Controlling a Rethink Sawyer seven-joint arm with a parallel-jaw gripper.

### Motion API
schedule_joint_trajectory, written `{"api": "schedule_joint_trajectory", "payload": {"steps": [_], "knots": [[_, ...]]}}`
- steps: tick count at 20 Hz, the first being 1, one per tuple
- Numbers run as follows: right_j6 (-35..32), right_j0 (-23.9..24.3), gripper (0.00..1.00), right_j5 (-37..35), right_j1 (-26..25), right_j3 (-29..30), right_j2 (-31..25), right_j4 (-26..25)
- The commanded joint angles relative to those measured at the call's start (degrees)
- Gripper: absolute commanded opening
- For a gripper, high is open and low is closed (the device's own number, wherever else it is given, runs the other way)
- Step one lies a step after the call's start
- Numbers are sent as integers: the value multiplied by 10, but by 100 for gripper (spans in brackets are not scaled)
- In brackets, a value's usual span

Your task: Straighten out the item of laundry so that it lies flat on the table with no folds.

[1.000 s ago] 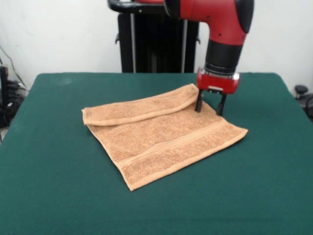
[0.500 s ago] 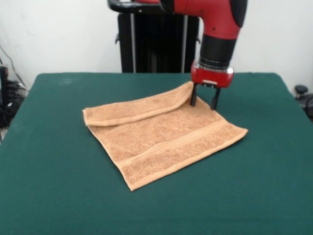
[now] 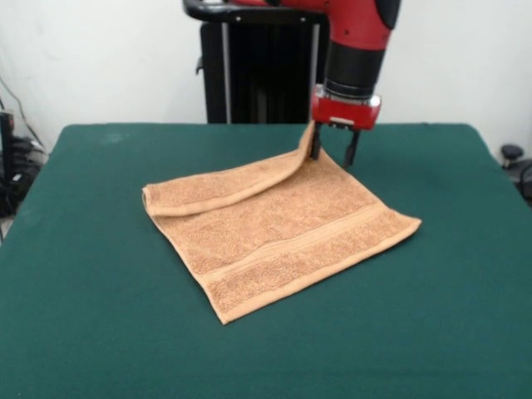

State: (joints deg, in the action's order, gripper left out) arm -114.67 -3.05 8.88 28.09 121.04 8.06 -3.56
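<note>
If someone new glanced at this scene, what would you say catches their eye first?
Probably the orange-tan hand towel spread mid-table on the dark green table, its far edge folded over toward the front. Next, the red gripper reaching down at the towel's far corner, where that corner rises off the surface against one finger.

Behind the tool stands a tall black frame [image 3: 258,71], its pale upright bars well apart, rising against a plain white wall [image 3: 100,58] that runs across the back of the room. Far off to the tool's one side, at the picture's left edge, a dark tangle of cables and equipment [image 3: 12,162] sits low beside the tabletop. On the opposite side, at the right edge, a small black knob-like fitting [image 3: 513,155] shows just past the tabletop's corner.
</note>
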Motion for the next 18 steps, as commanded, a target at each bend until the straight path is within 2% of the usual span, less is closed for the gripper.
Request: {"api": "schedule_joint_trajectory", "payload": {"steps": [1, 10, 15, 18], "knots": [[-90, 6, 100, 26, -23, 24, -33, -16], [-88, 20, 100, 35, -21, 30, -29, -33], [-54, 70, 100, 34, -15, 20, -10, -86], [-43, 104, 100, 42, -26, -9, -6, -116]]}}
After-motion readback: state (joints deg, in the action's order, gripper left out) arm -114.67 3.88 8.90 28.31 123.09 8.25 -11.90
